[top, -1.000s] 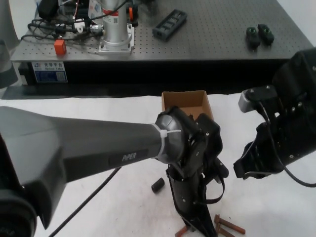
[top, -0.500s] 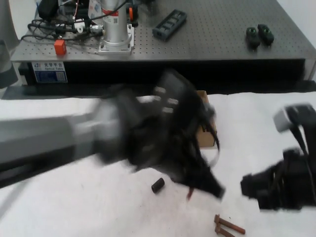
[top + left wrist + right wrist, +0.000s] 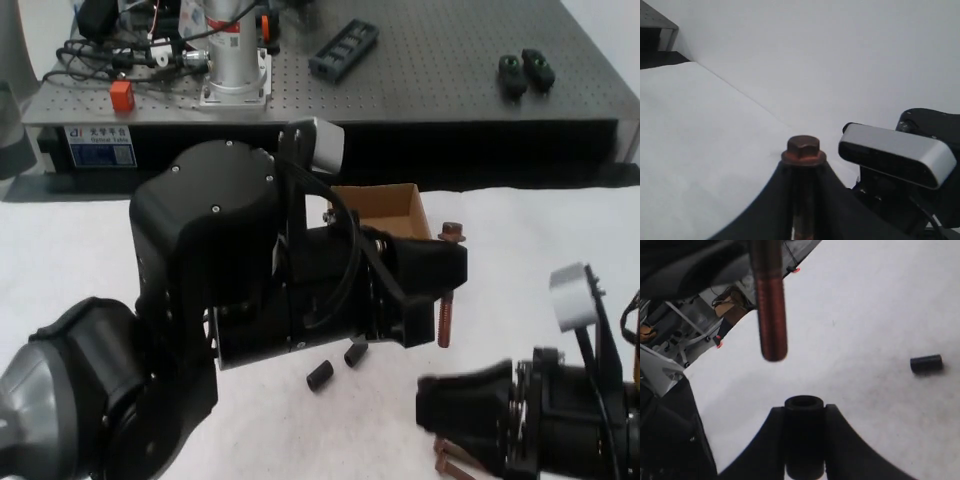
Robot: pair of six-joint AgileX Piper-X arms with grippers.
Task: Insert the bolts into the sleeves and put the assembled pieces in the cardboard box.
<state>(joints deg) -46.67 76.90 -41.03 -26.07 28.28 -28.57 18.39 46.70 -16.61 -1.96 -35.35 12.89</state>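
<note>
Swinging up from the cloth, the left gripper [image 3: 440, 285] [image 3: 802, 172] now holds its load in front of the box, while the right gripper [image 3: 428, 395] [image 3: 804, 420] has sunk to 5 o'clock.

I see a white cloth [image 3: 80, 250] covering the near bench. At 12 o'clock behind it stands a grey perforated metal table [image 3: 450, 90] carrying a silver post [image 3: 235, 60], an orange block [image 3: 121, 95], a black slotted tray [image 3: 343, 48] and two black round knobs [image 3: 525, 70].

One small open cardboard box [image 3: 390, 205] sits just past centre toward 12 o'clock.

The left gripper's fingers are closed on one copper-coloured hex-head bolt [image 3: 446, 300] [image 3: 803, 150] [image 3: 769, 305], upright with its head on top. The right gripper's fingers are pinched on one short black cylindrical sleeve [image 3: 804, 435], mouth up. The bolt's threaded tip hangs above that mouth, apart from it and slightly off to one side.

Two loose black sleeves [image 3: 319, 376] lie close together on the cloth near 6 o'clock, so I count three sleeves in all. A few spare copper bolts [image 3: 450, 458] lie at the near edge, partly hidden by the right gripper, so I cannot count them.
</note>
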